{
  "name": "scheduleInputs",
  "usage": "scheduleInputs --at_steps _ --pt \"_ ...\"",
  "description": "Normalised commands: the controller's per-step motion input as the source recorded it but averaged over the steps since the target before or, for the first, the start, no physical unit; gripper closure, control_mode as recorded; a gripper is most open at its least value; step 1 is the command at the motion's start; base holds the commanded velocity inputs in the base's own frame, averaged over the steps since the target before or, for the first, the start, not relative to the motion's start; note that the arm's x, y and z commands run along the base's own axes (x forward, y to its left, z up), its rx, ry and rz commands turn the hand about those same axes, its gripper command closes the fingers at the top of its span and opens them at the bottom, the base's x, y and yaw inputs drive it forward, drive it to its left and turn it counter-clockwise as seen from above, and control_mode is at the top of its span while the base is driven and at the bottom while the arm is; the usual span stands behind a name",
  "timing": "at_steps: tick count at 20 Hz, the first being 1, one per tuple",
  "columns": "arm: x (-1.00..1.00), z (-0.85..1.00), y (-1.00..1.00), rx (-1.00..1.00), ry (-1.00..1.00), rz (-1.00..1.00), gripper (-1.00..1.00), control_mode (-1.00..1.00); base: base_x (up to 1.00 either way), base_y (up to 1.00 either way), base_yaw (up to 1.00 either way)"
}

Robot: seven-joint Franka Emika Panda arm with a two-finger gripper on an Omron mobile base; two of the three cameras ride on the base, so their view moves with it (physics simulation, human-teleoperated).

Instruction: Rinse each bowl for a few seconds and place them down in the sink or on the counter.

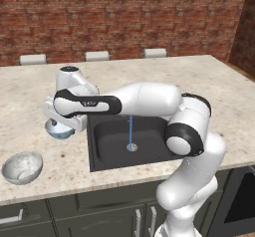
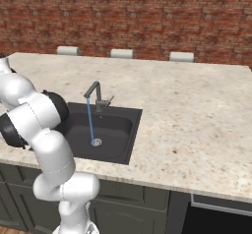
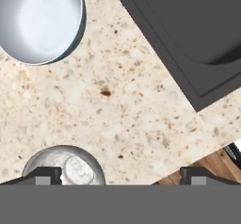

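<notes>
From the left base view, the white arm reaches left of the square matte black sink (image 1: 130, 141), its end effector (image 1: 62, 122) poised off to one side of the glossy pale blue round bowl (image 1: 60, 130) on the beige speckled stone table (image 1: 149, 71), presumably lining up a grasp, while the mottled grey-white speckled bowl (image 1: 22, 167) sits apart near the front edge. The right base view shows the dark angular faucet (image 2: 96, 95) running a thin blue stream (image 2: 90, 122) to the drain, evidently ready for rinsing. In the hand view the fingertips (image 3: 44, 175) stand wide apart and empty, with both bowls on the table beside the sink corner, neither yet lifted.
</notes>
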Motion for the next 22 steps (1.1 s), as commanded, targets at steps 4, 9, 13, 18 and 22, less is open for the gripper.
scheduleInputs --at_steps 4,9,13,18,22 --pt "-0.19 0.01 0.0 0.0 0.0 0.04 -1.0 -1.0 0.0 0.0 0.0" --pt "-0.25 0.0 0.0 0.0 0.0 0.1 -1.0 -1.0 0.0 0.0 0.0" --pt "-0.23 0.0 0.04 0.0 0.0 0.14 -1.0 -1.0 0.0 0.0 0.0" --pt "-0.19 -0.01 0.05 0.0 0.0 0.13 -1.0 -1.0 0.0 0.0 0.0" --pt "-0.17 -0.01 0.01 -0.06 0.0 0.12 -1.0 -1.0 0.0 0.0 0.0"
